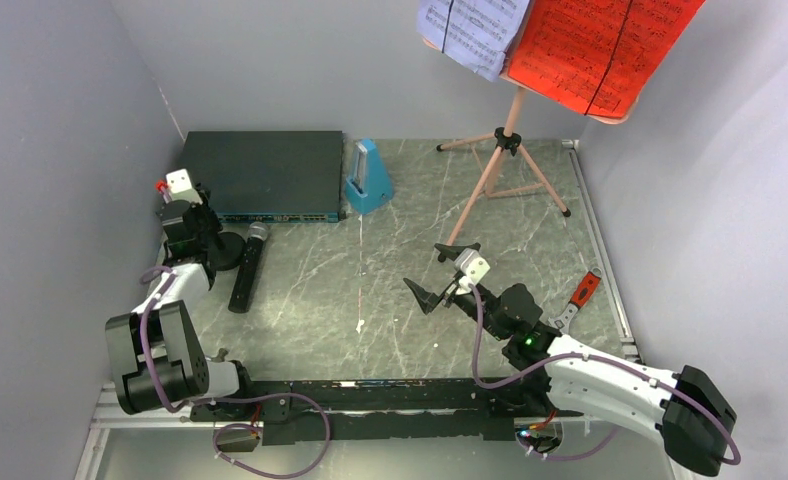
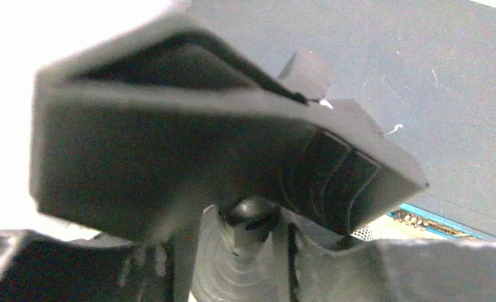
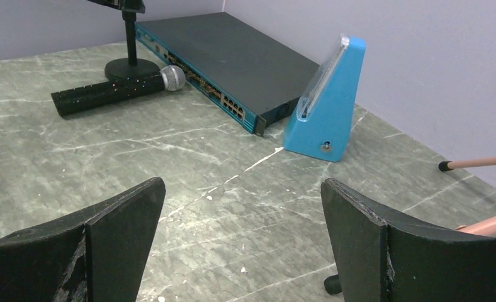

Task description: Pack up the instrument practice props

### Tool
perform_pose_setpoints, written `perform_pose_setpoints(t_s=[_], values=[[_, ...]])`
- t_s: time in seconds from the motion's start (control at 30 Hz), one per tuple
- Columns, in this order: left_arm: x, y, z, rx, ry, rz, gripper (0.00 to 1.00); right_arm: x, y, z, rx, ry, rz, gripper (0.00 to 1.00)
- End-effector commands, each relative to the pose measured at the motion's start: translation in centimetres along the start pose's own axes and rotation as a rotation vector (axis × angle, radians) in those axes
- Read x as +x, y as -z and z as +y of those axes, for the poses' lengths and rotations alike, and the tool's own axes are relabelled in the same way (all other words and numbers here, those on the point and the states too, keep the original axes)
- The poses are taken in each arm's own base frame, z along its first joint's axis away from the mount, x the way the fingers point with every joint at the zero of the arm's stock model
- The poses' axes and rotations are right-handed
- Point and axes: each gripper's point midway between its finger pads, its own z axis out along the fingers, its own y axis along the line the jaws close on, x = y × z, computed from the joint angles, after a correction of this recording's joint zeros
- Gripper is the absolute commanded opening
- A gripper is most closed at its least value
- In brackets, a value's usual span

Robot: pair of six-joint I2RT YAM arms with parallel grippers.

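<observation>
Marble-veined grey-green tabletop fills my views. The mic [image 1: 248, 268] lies flat on it towards the left, a matt black handle ending in a rounded silver mesh head, just beside the round black base of its stand [image 1: 225, 250]. My left claw [image 1: 192, 222] hangs over that stand. Its wrist camera gives only blurred dark wedges around a ribbed black knob, so I cannot tell whether it grips anything.

My right claw [image 1: 442, 275] gapes wide over bare table right of centre, its two scuffed black wedge fingers [image 3: 119, 233] well apart with nothing between them.

The metronome [image 1: 368, 182] is a smooth blue plastic pyramid with a clear front panel. It stands upright just beside the right front corner of a flat dark box [image 1: 260, 170], which has a teal port strip along its front edge.

At the back right stands the pink tripod [image 1: 505, 150], its thin legs black-tipped. It carries a red sheet [image 1: 600, 45] and a lavender sheet [image 1: 470, 30], both printed with staves.
</observation>
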Motion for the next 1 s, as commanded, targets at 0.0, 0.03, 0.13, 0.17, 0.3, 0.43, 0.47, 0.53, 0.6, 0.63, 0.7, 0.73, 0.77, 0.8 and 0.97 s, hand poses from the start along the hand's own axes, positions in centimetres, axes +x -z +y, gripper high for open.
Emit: perform_pose_setpoints(t_s=[0.0,0.03,0.13,0.17,0.3,0.43,0.47,0.53,0.6,0.63,0.7,0.73,0.77,0.8,0.97], values=[[-4.9,0.3,-1.0,0.046,0.013,-0.114,0.54,-1.0,-0.2,-0.3,0.017,-0.019,-0.046,1.00],[-5.1,0.6,-1.1,0.049,0.012,-0.106,0.59,-0.9,-0.3,-0.3,0.017,-0.018,-0.042,1.00],[-5.9,1.2,-1.0,0.034,0.023,-0.104,0.77,-1.0,-0.3,-0.4,0.021,-0.018,-0.038,1.00],[-6.2,1.4,-0.9,0.023,0.031,-0.092,0.79,-0.9,-0.3,-0.4,0.021,-0.017,-0.035,1.00],[-7.6,2.7,0.1,-0.049,0.050,-0.057,0.88,-0.9,-0.4,-0.5,0.026,-0.018,-0.017,1.00],[-9.3,4.8,2.1,-0.182,0.100,-0.072,0.93,-0.8,-0.5,-0.7,0.033,-0.023,0.009,1.00],[-9.9,5.4,2.5,-0.205,0.109,-0.086,0.93,-0.8,-0.5,-0.7,0.033,-0.023,0.015,1.00],[-11.1,6.7,2.7,-0.233,0.114,-0.111,0.93,-1.1,-0.6,-1.0,0.046,-0.024,0.023,1.00],[-12.4,7.9,2.3,-0.231,0.103,-0.147,0.93,-1.3,-0.6,-1.2,0.056,-0.025,0.037,1.00],[-13.0,8.5,1.9,-0.224,0.094,-0.164,0.94,-1.3,-0.6,-1.3,0.063,-0.025,0.050,1.00],[-14.2,9.7,1.1,-0.203,0.078,-0.199,0.94,-1.2,-0.7,-1.7,0.078,-0.021,0.081,1.00],[-14.8,10.4,0.8,-0.191,0.068,-0.218,0.94,-1.1,-0.6,-1.9,0.088,-0.018,0.098,1.00],[-15.4,11.0,0.3,-0.176,0.056,-0.236,0.94,-1.1,-0.6,-2.1,0.102,-0.019,0.111,1.00],[-15.8,11.7,-0.2,-0.156,0.043,-0.254,0.94,-1.0,-0.6,-2.4,0.118,-0.019,0.125,1.00],[-16.9,14.6,-4.2,0.019,0.030,-0.308,0.94,-0.1,-0.8,-4.0,0.207,-0.011,0.218,1.00]])
